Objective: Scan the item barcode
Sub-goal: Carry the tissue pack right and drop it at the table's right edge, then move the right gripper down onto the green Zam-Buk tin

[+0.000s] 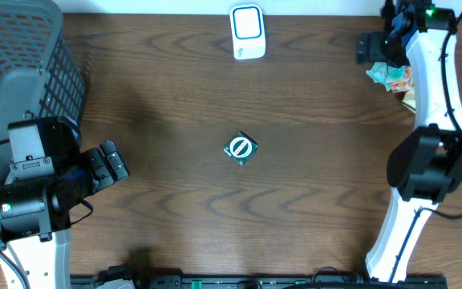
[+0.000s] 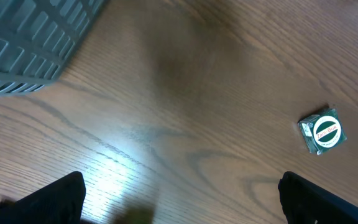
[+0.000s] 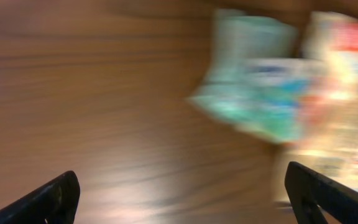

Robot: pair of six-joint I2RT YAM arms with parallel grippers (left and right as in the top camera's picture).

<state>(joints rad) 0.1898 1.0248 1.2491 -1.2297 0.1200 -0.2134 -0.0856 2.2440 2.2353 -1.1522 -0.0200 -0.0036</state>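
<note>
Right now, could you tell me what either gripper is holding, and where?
Nothing is held: the left gripper and the right gripper both stand open, with only bare table between the jaws.

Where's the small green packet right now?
Overhead, the green packet lies alone in the middle of the table, in line with the white scanner at the far edge.

Right wrist view: motion blur throughout. Packets (image 3: 260,93) reduced to green, white and orange smears; print unreadable, count uncertain. Overhead: those packets partly hidden beneath right arm (image 1: 435,72). Basket (image 1: 22,48) cut by top and left edges. Lettering on small packet (image 1: 241,149) too small to read. Left pincer (image 2: 179,208) fingers (image 2: 48,199) cropped at bottom edge.
</note>
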